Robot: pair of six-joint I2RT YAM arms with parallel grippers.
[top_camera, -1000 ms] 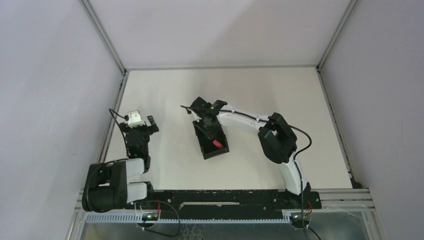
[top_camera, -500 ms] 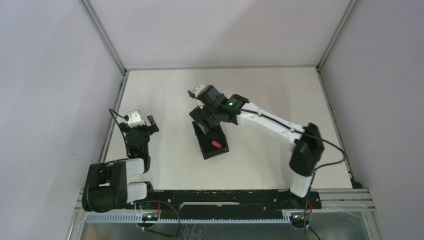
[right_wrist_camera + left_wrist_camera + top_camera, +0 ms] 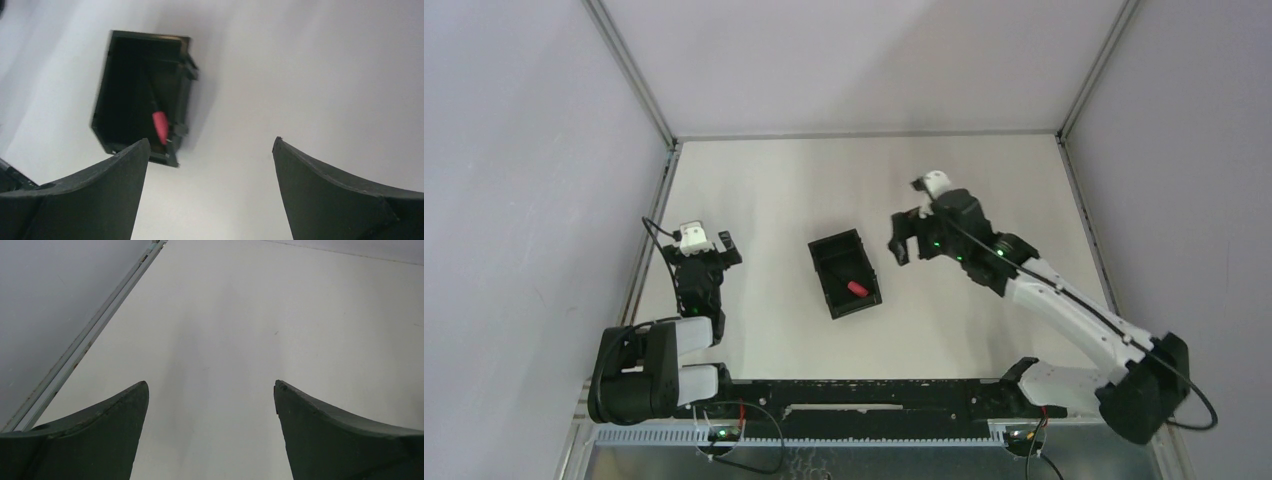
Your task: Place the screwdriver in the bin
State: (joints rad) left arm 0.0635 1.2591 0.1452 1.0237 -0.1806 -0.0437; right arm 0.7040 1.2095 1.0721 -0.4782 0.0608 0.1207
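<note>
You'll find the screwdriver (image 3: 856,288) lying inside the bin (image 3: 837,260), down on its floor in the near-right part. In the right wrist view its red handle sits close against one of the long walls, and the thin black shaft runs from it toward the far end of the bin. Nothing is touching the screwdriver.

The black rectangular bin stands on the white table (image 3: 764,190) near the middle, turned at a slight angle.

Your right gripper (image 3: 906,238) hangs above the table just to the right of the bin and apart from it. Its jaws are spread wide with nothing between them; only bare table shows in the gap, with the bin off to one side.

Your left gripper (image 3: 702,245) is well apart from the bin, over the left part of the table near the metal edge rail (image 3: 85,340). Its jaws are also spread wide and hold nothing.
</note>
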